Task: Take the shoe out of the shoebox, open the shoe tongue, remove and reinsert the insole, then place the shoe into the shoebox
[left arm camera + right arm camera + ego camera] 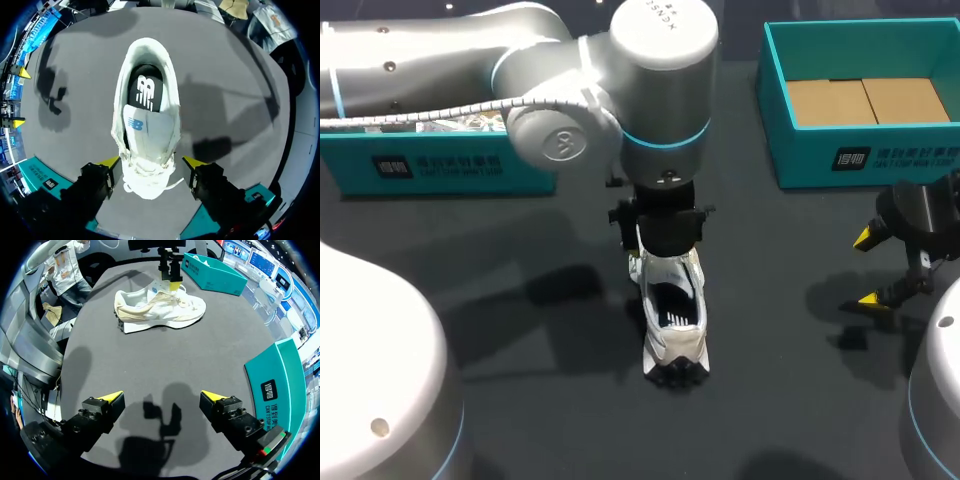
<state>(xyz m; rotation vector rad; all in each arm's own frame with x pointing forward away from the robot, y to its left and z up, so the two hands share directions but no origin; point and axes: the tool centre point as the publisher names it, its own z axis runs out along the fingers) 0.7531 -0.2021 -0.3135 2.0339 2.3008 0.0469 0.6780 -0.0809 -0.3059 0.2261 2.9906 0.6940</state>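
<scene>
A white sneaker (672, 312) lies on the dark table near the middle, its heel towards the front edge. Its black insole (145, 92) shows inside, with the white tongue (135, 124) lying over the opening. My left gripper (151, 161) hangs over the toe and lace end, one yellow-tipped finger (111, 162) on each side of the shoe. The jaws stand wide with a thin gap on one side. My right gripper (868, 268) is open and empty, low over the table at the right. The teal shoebox (860, 150) stands at the back right with brown cardboard inside.
A second teal box part (430, 165) lies at the back left, partly under my left arm. The same teal part (212, 272) sits beyond the shoe in the right wrist view. The shoebox wall (280, 385) is close beside my right gripper.
</scene>
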